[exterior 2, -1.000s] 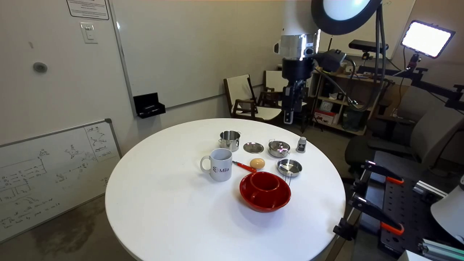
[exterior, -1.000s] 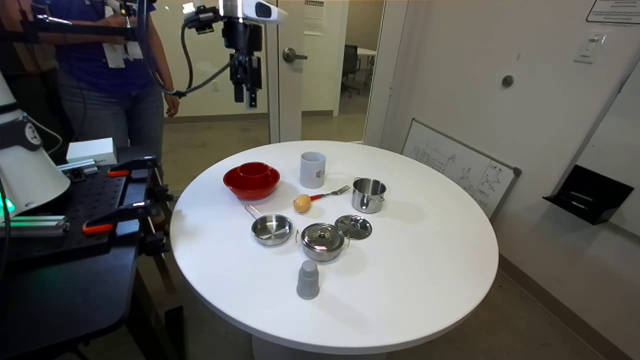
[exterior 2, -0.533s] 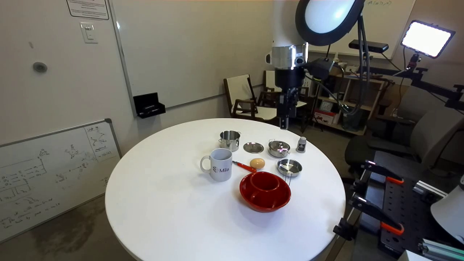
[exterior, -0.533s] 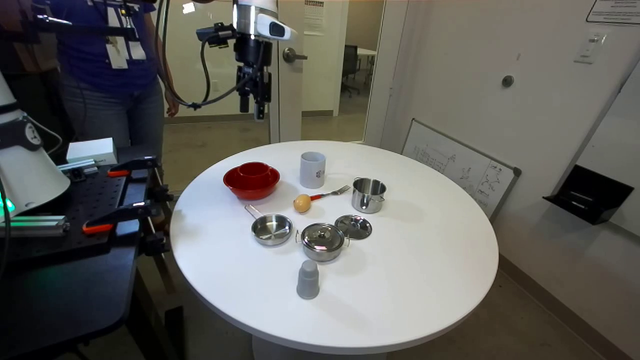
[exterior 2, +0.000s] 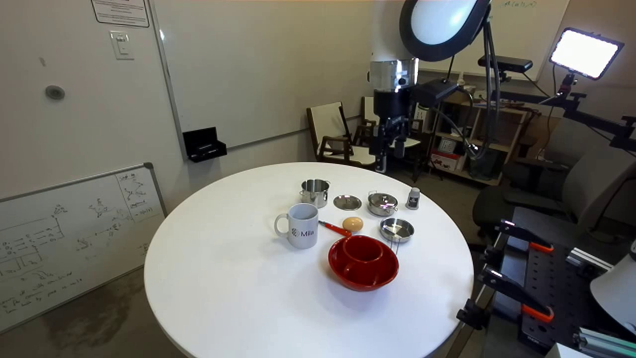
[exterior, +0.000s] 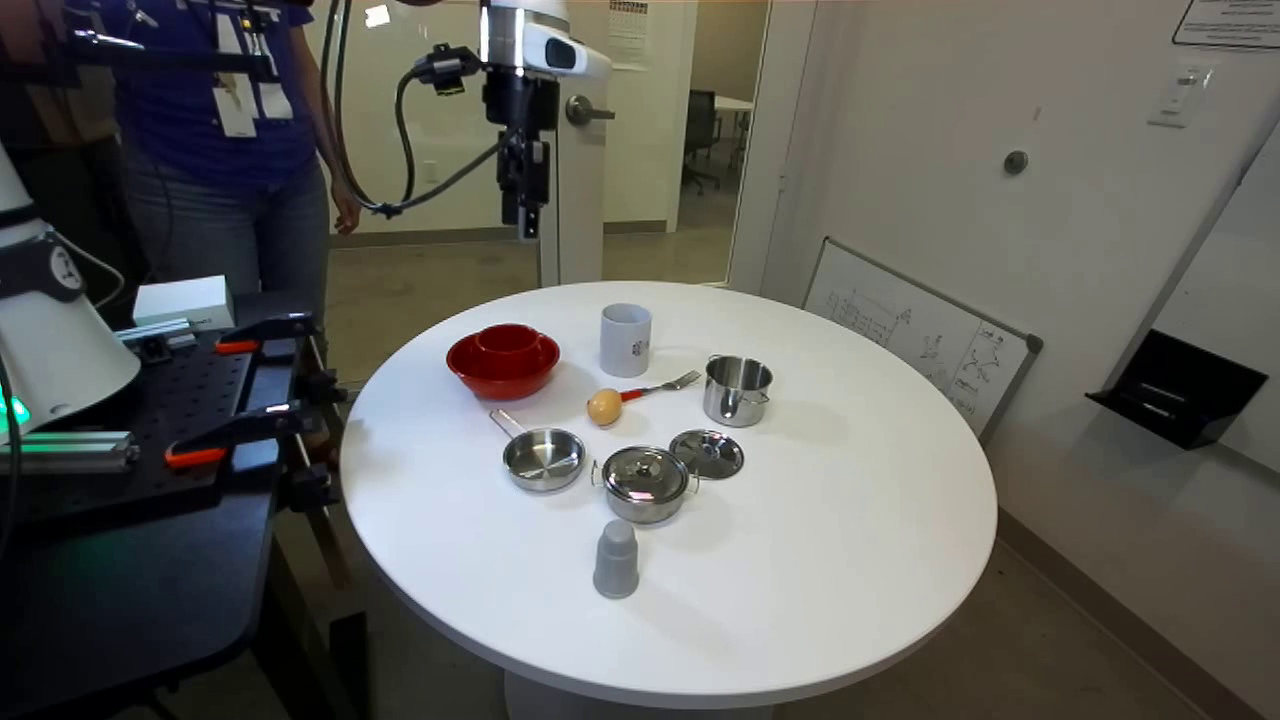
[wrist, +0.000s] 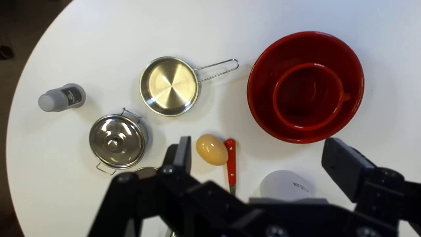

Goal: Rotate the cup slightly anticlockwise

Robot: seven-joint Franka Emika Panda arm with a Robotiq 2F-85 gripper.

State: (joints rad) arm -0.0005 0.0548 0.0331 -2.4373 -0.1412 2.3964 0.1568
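The cup is a pale white-grey mug with a dark logo, upright on the round white table in both exterior views [exterior: 625,341] [exterior 2: 303,226]. Its handle shows at its left in an exterior view. In the wrist view the cup [wrist: 284,185] is partly hidden behind the gripper's body. My gripper hangs well above the table in both exterior views [exterior: 520,222] [exterior 2: 390,157]. It is open and empty, pointing down. In the wrist view the gripper [wrist: 258,156] has its fingers wide apart, and the cup shows below and between them, not touched.
On the table [exterior: 850,540] are a red bowl [exterior 2: 364,283] with a red cup in it, an egg [wrist: 212,149], a red-handled fork [wrist: 231,161], a small pan [wrist: 171,86], a lidded pot [wrist: 116,141], a loose lid [exterior: 707,454], a steel pot [exterior: 738,391] and a grey bottle-like piece [exterior: 616,562].
The arm has moved over toward the table and lower, and the gripper has turned a little about its vertical axis. The cup and the other table objects have not moved.
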